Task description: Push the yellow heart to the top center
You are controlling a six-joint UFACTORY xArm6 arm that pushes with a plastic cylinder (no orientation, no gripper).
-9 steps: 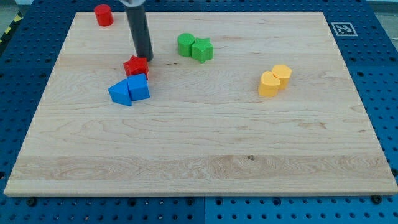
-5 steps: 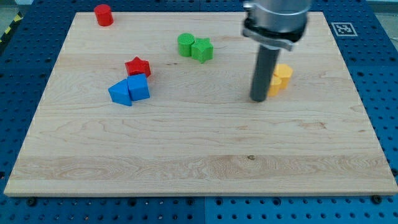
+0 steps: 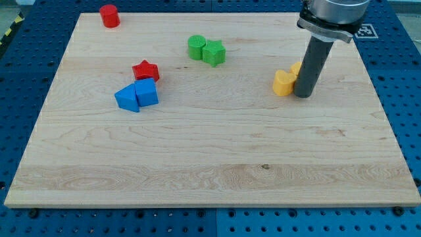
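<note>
The yellow heart (image 3: 283,83) lies on the wooden board (image 3: 210,151) at the view's right, with a second yellow block (image 3: 297,67) just behind it, mostly hidden by the rod. My tip (image 3: 303,96) rests on the board right beside the heart, on its right and slightly below, touching or nearly touching it.
Two green blocks (image 3: 206,51) sit together near the top centre. A red star (image 3: 145,70) lies left of centre, with two blue blocks (image 3: 137,95) just below it. A red cylinder (image 3: 109,15) stands at the top left corner.
My tip swept from beside the red star across the board to the yellow blocks, then moved from the heart's left to its right side. The two yellow blocks have moved slightly up the view; no other block has visibly moved.
</note>
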